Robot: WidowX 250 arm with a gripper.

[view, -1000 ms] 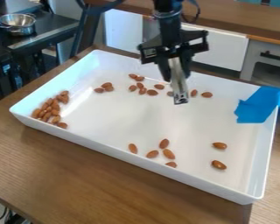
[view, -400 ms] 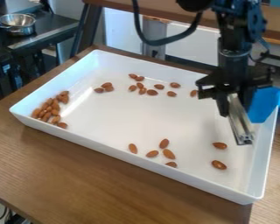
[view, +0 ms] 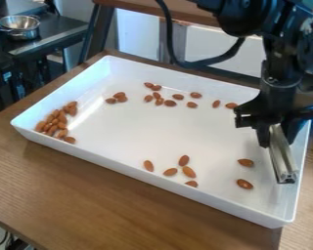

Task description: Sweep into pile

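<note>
**Sweep-into-pile tips, far end first IMO**

OK so the gripper (view: 277, 141) is pinching a metal bar (view: 283, 163), which is basically the broom here. It's at the right end of the tray (view: 120, 167), just beside two loose almonds (view: 245, 184). Can't tell if the bar's lower end touches the tray floor.

My guess at the step: get behind those two and push them left. The biggest heap (view: 55, 122) is by the left end wall, so prob that's the target. Plenty left to do tho: a front cluster (view: 188, 171) sits near the long wall and a back scatter (view: 170, 103) is strung out across the far side.

To do it well, IMO:
- bar low, just skimming the floor, or nuts slip under
- broad side square to the push, bc a narrow end lets them roll off round it
- slow & steady, esp. near the walls; don't jam the bar into the corner
- ease off at the heap so it doesn't scatter

Materials FYI: bar is straight, shiny & slim w/ lengthwise edges, looks stiff. Almonds are brown teardrops, prob wobbly rollers. Tray's smooth glossy white, rectangular w/ rounded corners & raised walls, so shoves should slide easily. Table (view: 87, 195) is brown woodgrain.
</note>
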